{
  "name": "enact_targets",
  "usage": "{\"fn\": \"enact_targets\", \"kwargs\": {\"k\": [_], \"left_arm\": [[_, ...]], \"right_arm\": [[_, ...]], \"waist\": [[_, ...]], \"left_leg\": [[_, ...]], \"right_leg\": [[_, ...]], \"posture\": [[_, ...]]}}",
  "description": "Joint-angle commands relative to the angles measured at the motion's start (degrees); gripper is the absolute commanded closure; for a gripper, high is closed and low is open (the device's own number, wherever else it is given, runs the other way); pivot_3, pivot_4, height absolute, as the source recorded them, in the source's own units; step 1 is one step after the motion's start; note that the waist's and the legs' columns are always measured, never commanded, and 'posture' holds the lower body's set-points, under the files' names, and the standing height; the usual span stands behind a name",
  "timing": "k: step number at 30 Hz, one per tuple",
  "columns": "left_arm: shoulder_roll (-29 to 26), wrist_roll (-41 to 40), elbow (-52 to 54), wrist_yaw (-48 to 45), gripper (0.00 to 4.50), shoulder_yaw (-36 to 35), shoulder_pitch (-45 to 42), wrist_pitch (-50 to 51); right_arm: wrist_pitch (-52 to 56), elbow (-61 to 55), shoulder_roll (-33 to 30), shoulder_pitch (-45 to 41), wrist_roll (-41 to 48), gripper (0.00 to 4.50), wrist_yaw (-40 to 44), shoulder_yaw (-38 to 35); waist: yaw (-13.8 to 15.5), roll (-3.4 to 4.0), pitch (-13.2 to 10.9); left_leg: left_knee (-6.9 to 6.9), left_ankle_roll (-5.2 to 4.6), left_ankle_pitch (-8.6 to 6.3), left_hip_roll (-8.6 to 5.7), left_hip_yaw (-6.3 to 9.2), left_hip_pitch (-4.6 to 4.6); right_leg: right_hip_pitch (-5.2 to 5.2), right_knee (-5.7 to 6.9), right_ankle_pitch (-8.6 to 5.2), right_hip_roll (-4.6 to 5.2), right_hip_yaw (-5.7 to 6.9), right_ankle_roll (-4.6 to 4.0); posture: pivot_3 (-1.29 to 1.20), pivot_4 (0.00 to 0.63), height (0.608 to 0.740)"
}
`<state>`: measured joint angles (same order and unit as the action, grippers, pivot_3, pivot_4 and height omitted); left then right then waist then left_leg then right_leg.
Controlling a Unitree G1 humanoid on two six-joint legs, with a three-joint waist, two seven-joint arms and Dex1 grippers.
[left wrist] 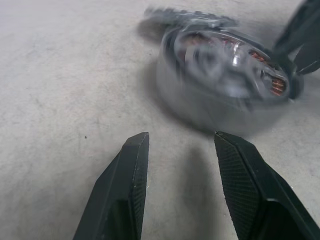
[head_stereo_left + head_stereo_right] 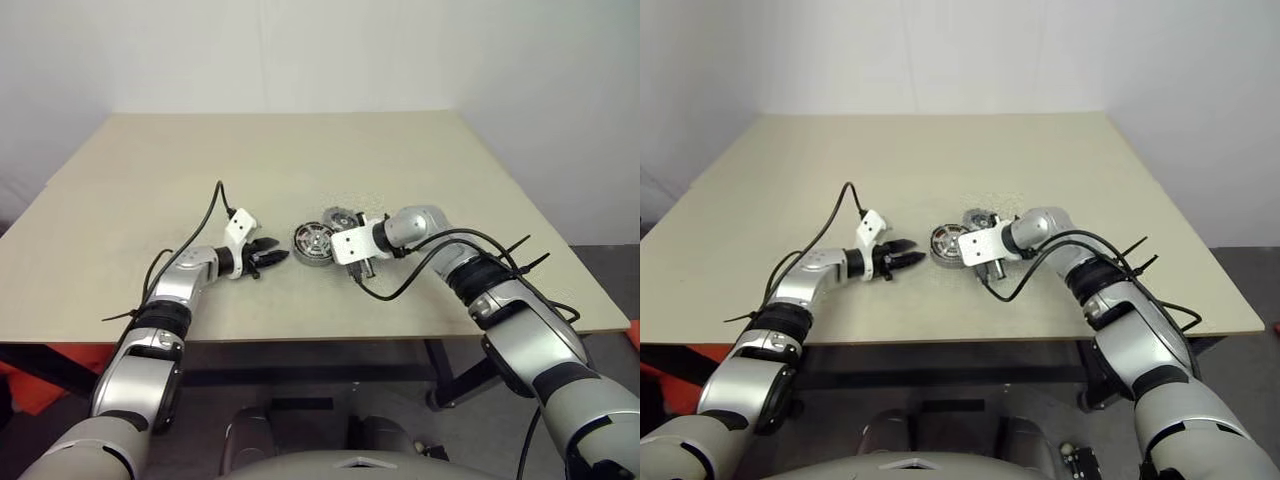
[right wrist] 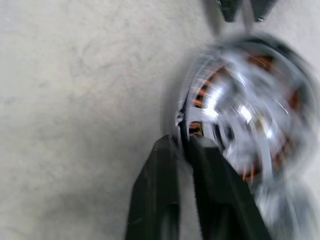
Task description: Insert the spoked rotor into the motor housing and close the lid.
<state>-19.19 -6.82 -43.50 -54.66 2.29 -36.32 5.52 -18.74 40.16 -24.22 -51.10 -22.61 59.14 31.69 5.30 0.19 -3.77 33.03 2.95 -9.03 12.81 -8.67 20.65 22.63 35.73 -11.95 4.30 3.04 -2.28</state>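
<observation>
1. Okay, both my arms reach low over the table [image 2: 120, 200], pointing inward at each other.
2. Left gripper [image 1: 181, 150] jaws apart, empty, just short of the motor housing [image 2: 313, 243] at table centre.
3. Right gripper [image 3: 184, 150] pinched on the motor housing's rim; lid [image 2: 340, 219] just behind.
4. No readable writing.

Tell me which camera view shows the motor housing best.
The left wrist view: the motor housing appears whole, side wall and copper windings visible, though blurred. The right wrist view shows it closer but cut off and blurred, the right end effector pinching its rim. The head views show it small.
</observation>
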Motion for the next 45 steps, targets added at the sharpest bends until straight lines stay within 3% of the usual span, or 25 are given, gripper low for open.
{"fn": "enact_targets", "kwargs": {"k": [1,8,12,19,33,39,45], "left_arm": [[-0.3,-0.8,1.6,0.3,2.30,-1.0,-0.9,-0.4],[-0.5,-0.7,0.3,1.0,2.30,-1.3,-1.5,-1.0],[-1.6,-0.9,-0.6,1.5,2.30,-2.3,-1.7,-1.3],[-4.6,-1.3,-1.8,2.0,2.30,-4.2,-1.9,-1.9],[-6.1,-1.7,0.1,2.2,2.30,-5.2,0.2,-1.5],[-5.5,-1.7,0.7,2.3,2.30,-4.9,0.5,-1.1],[-5.2,-1.7,0.9,2.1,2.30,-4.6,0.5,-0.9]], "right_arm": [[0.6,1.6,1.5,-0.8,-1.6,4.48,-4.2,-0.6],[6.9,0.2,2.7,-0.4,2.0,4.48,-4.9,-4.2],[18.9,-8.9,6.2,1.0,9.4,4.48,-0.3,-8.5],[30.9,-20.7,10.3,4.5,12.5,4.48,1.1,-8.3],[35.3,-18.6,11.9,5.6,10.6,4.48,-2.5,-5.2],[35.1,-17.9,13.0,4.7,12.5,2.57,-5.7,-8.0],[44.3,-29.2,12.2,6.5,18.8,2.57,-4.4,-13.2]], "waist": [[0.0,0.00,0.0],[-0.1,-0.03,0.0],[0.0,-0.06,-0.1],[0.4,-0.05,-0.1],[0.6,-0.07,-0.1],[0.6,-0.07,-0.1],[0.7,-0.07,-0.1]], "left_leg": [[0.00,0.01,0.01,0.00,0.00,-0.01],[-0.01,0.05,0.03,-0.01,0.02,-0.12],[-0.01,0.06,0.03,0.00,0.02,0.01],[-0.20,-0.03,-0.02,0.04,0.05,0.69],[-0.24,0.05,-0.07,0.00,0.06,0.66],[-0.26,0.12,-0.02,0.00,0.06,0.58],[-0.29,0.12,-0.02,0.00,0.06,0.59]], "right_leg": [[0.00,0.00,-0.03,0.00,0.00,0.05],[0.09,-0.01,-0.14,0.00,0.01,0.25],[0.19,-0.01,-0.12,-0.01,0.01,0.23],[0.79,-0.09,0.14,-0.05,0.10,-0.33],[0.67,-0.23,0.09,0.02,0.12,-0.28],[0.64,-0.18,0.09,0.01,0.11,-0.28],[0.66,-0.18,0.10,0.00,0.11,-0.29]], "posture": [[0.00,0.000,0.740],[0.00,0.000,0.740],[0.00,0.000,0.740],[0.00,0.000,0.740],[0.00,0.000,0.740],[0.00,0.000,0.740],[0.00,0.000,0.740]]}}
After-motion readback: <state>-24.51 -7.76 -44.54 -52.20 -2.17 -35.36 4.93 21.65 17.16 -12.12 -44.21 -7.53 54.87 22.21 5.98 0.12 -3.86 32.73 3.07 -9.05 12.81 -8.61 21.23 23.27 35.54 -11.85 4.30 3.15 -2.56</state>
